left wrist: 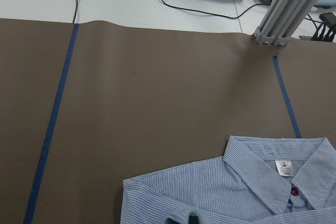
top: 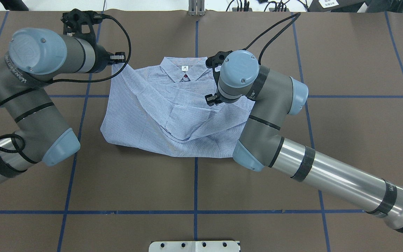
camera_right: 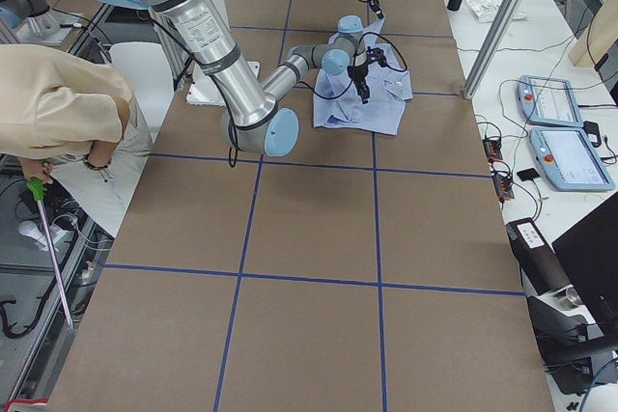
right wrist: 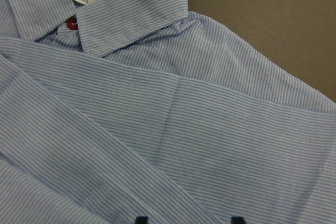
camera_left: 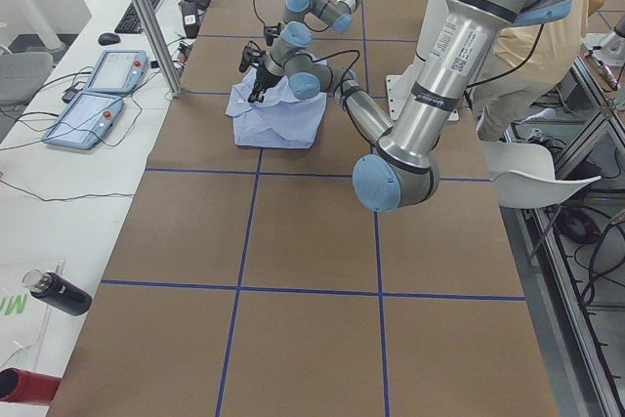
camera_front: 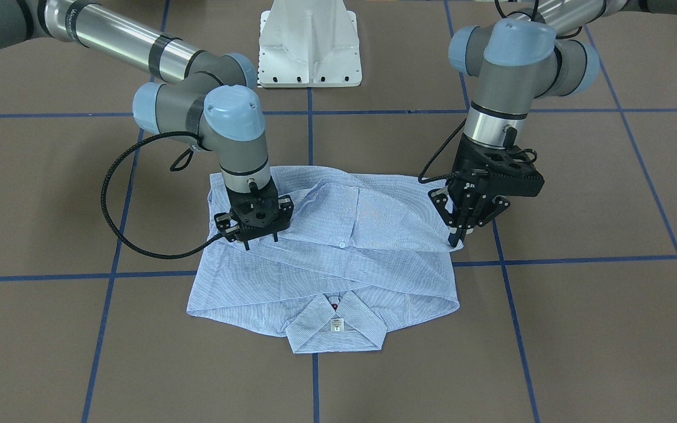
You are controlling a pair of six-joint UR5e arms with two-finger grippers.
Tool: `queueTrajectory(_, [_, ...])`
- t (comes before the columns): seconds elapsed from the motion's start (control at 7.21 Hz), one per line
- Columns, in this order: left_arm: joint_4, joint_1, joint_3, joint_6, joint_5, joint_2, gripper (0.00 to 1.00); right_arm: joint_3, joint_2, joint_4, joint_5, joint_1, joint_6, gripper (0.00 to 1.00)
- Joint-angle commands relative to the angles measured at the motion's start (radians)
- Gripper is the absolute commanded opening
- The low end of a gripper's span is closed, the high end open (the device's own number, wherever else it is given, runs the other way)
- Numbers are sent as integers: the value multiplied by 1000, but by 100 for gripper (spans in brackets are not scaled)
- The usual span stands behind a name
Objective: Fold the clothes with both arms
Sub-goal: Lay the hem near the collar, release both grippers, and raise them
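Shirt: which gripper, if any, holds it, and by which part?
The left gripper, jaws closed, seems to pinch the shirt at its side edge; the right gripper, jaws open above it, holds nothing.

In the overhead view the silver-grey tubular right arm (top: 264,105) hides the fingers of its black two-finger right pincer (camera_front: 261,238) and part of the light blue-and-white striped button-up shirt (top: 159,115). Both wrist views cut the shirt off at their edges. Side views show the left pincer (camera_front: 455,238) too small to judge.
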Motion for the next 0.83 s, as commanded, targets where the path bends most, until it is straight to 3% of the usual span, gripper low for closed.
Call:
queueTrajectory(0.0, [0, 0, -3, -1, 0, 3, 0, 23, -22, -3, 1, -8, 0, 35])
queueTrajectory(0.42, [0, 0, -3, -1, 0, 3, 0, 137, -59, -92, -10, -42, 24, 0])
queueTrajectory(0.69, [0, 0, -4, -1, -2, 3, 0, 212, -63, -158, -8, -36, 86, 0])
